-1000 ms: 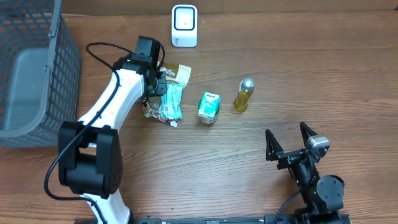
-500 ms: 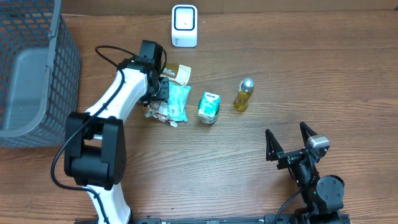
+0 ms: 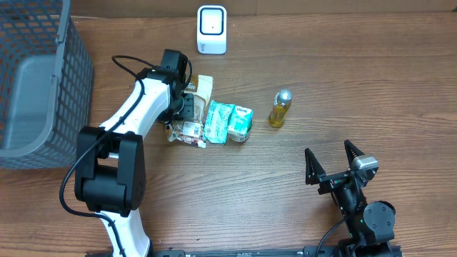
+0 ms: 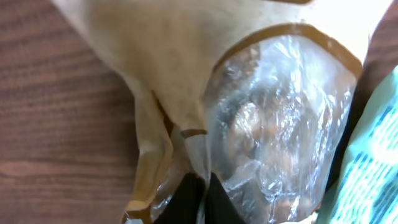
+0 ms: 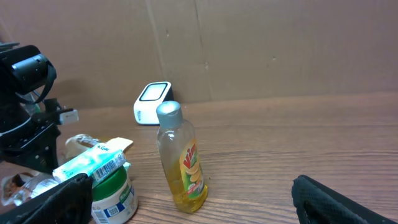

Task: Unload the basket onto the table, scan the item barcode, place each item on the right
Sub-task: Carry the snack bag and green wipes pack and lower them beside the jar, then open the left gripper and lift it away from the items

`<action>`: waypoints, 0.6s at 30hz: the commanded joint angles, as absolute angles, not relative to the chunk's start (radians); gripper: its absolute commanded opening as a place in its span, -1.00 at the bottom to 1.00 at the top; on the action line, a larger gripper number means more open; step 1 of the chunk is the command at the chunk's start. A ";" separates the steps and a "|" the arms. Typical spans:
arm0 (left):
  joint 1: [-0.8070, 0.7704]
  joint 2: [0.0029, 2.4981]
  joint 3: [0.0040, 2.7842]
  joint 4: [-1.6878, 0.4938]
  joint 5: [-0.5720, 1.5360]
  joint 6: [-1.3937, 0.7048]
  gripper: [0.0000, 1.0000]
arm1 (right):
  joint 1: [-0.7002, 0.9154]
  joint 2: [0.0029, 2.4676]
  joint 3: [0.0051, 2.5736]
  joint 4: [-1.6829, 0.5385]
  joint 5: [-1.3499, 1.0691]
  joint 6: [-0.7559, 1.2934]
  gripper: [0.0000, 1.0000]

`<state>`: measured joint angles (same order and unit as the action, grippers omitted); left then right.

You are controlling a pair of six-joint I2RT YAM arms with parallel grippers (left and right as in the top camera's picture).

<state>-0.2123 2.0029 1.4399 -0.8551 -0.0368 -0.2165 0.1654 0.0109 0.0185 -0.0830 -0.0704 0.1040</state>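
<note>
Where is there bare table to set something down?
Bare wood right of the yellow bottle, and the wide strip between the tub and the right pincer. Crowded: snack bag, teal packet, tub bunched by the left pincer.

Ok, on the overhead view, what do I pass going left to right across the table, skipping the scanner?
Grey mesh basket → brown snack bag → teal packet → small tub → yellow bottle → right hand.
</note>
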 commanded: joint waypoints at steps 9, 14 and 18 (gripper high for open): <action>-0.210 2.011 1.464 -0.985 -0.064 -0.051 -0.82 | 0.170 0.003 0.008 -0.080 -0.061 0.101 1.00; -0.208 2.000 1.501 -1.014 -0.062 -0.041 -0.46 | 0.170 0.003 0.008 -0.080 -0.061 0.101 1.00; -0.208 1.982 1.578 -1.066 -0.062 -0.057 -0.04 | 0.170 0.003 0.008 -0.080 -0.061 0.101 1.00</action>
